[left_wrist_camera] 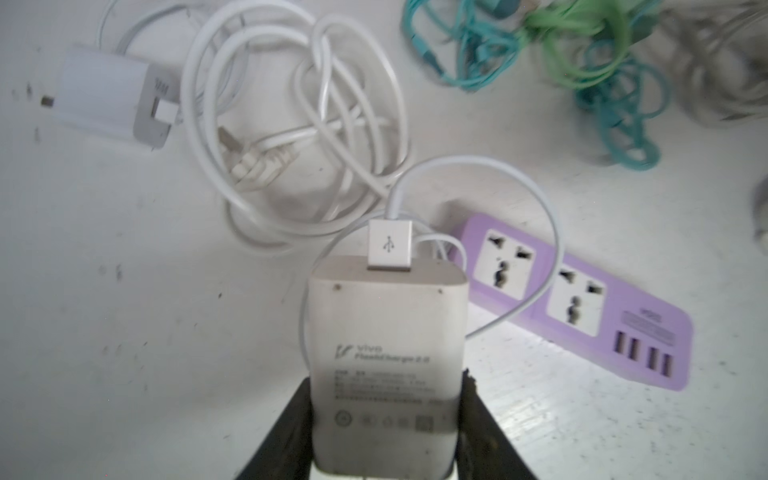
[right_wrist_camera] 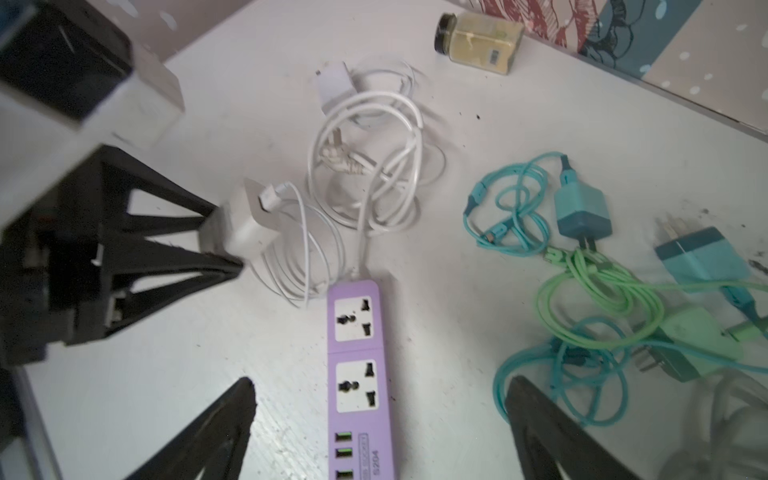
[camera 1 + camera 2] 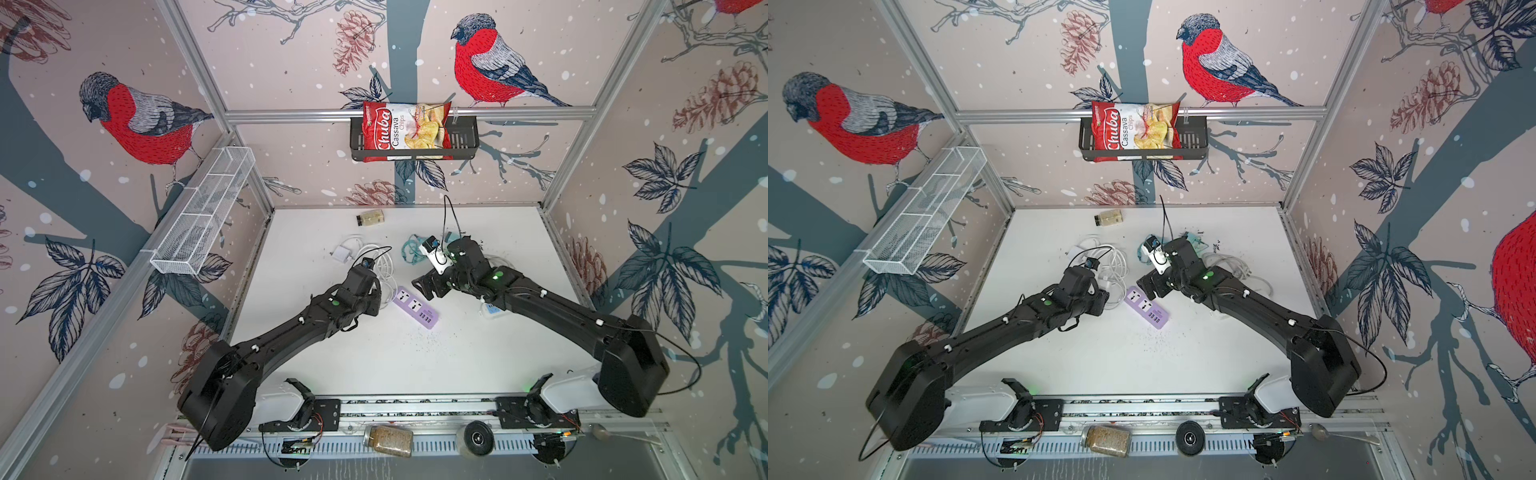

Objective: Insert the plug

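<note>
Left pincer [image 2: 226, 237] is seen clamped on the sides of the white charger [image 1: 386, 332], a USB lead plugged in its end; the charger is held just beside the cord end of the purple power strip [image 2: 357, 351], not yet in a socket. Right pincer [image 2: 380, 384] is spread wide, nothing gripped, poised over the strip. The strip is laid flat on the bench [image 3: 374, 365]. A white cable coil [image 1: 353, 124] is seen behind it, teal and green cables [image 2: 582, 266] near it. Farther back, a jar [image 3: 370, 217] is lying on its side; a chips bag [image 3: 405, 126] is on the far wall.
</note>
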### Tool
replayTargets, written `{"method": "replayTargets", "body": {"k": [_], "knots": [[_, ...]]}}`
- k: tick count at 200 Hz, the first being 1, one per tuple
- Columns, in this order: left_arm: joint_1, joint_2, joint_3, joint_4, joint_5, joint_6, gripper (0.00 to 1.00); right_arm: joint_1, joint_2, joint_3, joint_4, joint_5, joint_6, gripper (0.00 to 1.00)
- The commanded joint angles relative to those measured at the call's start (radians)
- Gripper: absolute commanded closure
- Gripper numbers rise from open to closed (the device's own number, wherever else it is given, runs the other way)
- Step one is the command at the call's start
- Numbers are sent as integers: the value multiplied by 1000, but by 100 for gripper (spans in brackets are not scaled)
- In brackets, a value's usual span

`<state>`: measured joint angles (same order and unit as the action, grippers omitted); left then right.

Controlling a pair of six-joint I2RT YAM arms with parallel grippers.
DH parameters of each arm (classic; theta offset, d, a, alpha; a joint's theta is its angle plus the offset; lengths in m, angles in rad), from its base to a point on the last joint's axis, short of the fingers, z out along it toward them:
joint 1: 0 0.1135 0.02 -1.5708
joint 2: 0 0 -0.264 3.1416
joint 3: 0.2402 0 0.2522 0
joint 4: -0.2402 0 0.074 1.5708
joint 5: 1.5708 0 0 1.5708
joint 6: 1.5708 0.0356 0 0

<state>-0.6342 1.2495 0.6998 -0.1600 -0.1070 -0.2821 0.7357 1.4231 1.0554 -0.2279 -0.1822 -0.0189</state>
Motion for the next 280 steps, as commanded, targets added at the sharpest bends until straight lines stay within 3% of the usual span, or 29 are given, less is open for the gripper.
{"method": "replayTargets", "body": {"k": [1,53,92,124,280], "knots": [[-14,-38,-43,215,61,72,79,-27,-13,29,57,-141,58,5],[-47,-75,-132,407,57,187,80,-78,42,131,35,-330,138,7],[-68,-90,-147,518,-3,299,82,-83,141,241,-65,-359,189,13],[-70,-90,-215,683,28,366,81,-65,187,262,-77,-416,204,20],[-76,-53,-230,744,35,440,83,-27,253,286,-106,-484,146,38]]}}
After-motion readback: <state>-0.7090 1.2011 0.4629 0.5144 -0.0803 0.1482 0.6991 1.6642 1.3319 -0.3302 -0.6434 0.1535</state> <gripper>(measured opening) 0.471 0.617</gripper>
